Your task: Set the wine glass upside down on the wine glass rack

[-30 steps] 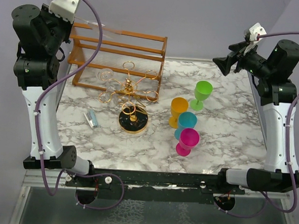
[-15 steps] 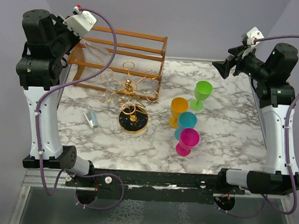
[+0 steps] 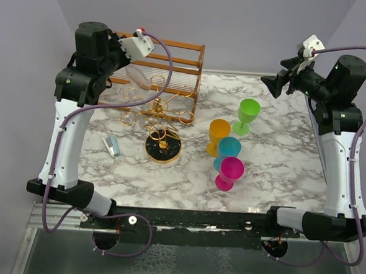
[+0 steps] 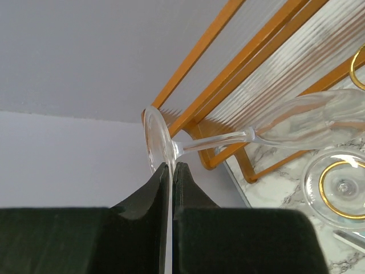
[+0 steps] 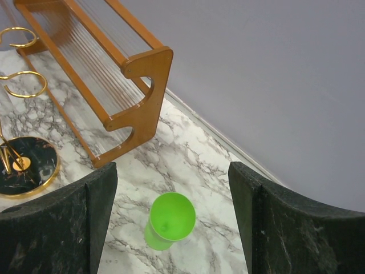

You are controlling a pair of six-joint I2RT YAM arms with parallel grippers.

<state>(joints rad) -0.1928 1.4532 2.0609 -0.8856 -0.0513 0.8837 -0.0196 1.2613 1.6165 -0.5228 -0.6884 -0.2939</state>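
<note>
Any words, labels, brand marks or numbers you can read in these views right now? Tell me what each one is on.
No readable text in any view.
The wine glass, wine glass rack, wooden frame, green cup, orange cup, blue cup and pink cup show no print.
The small silver-blue item is too small to tell whether it bears any mark.
</note>
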